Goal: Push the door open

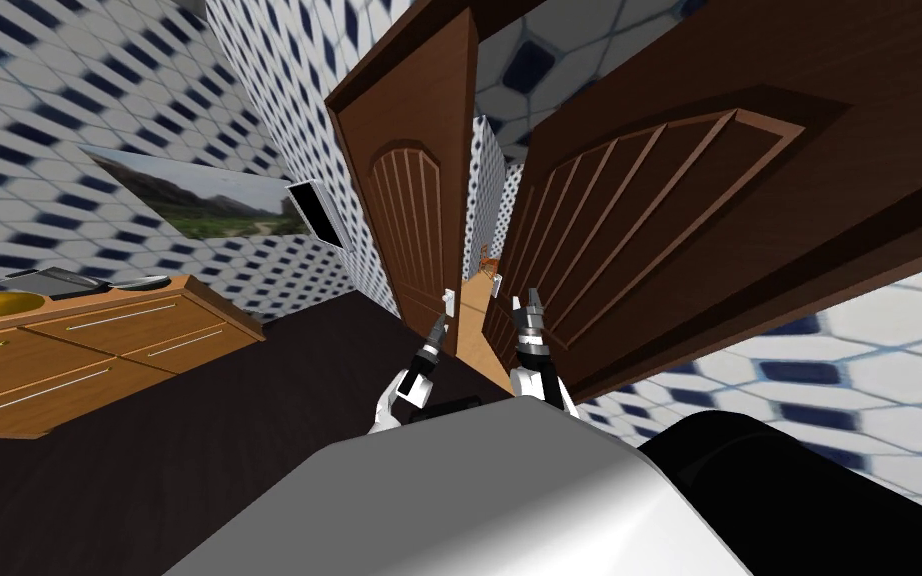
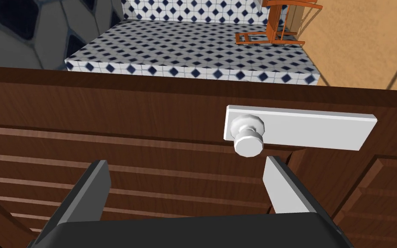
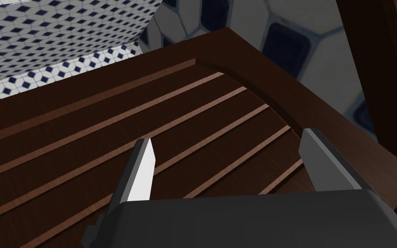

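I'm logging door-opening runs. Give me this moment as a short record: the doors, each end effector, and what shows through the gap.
doors: left door and right door, brown panelled wood, both swung partly open with a gap between
left end effector: open, at the left door, one finger close beside the white knob, not gripping it
knob mount: white plate
right end effector: open, facing the right door's ribbed panel
contact with doors: cannot tell
through the gap: tan floor, orange chair
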Robot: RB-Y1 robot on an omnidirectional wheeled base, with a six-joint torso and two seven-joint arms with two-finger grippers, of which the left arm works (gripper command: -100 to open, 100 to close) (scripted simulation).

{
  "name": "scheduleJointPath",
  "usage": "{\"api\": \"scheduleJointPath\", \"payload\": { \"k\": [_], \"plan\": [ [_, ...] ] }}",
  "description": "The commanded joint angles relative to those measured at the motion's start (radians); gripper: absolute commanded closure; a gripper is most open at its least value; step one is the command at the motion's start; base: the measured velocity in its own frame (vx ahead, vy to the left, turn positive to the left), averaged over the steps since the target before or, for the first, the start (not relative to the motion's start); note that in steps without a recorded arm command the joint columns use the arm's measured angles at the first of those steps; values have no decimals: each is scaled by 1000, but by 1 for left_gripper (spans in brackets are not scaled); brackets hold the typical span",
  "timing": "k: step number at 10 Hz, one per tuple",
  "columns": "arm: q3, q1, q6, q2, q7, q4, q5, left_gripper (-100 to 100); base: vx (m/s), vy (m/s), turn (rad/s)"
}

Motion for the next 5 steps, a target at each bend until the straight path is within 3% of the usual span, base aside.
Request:
{"api": "scheduleJointPath", "payload": {
  "k": [1, 5],
  "plan": [
    [-15, -15, 0, -2, 4, 30, 0, -100, 98, 89, -12],
    [-63, -57, 11, -8, 17, 108, 0, -100, 126, 111, -22]
  ]
}}
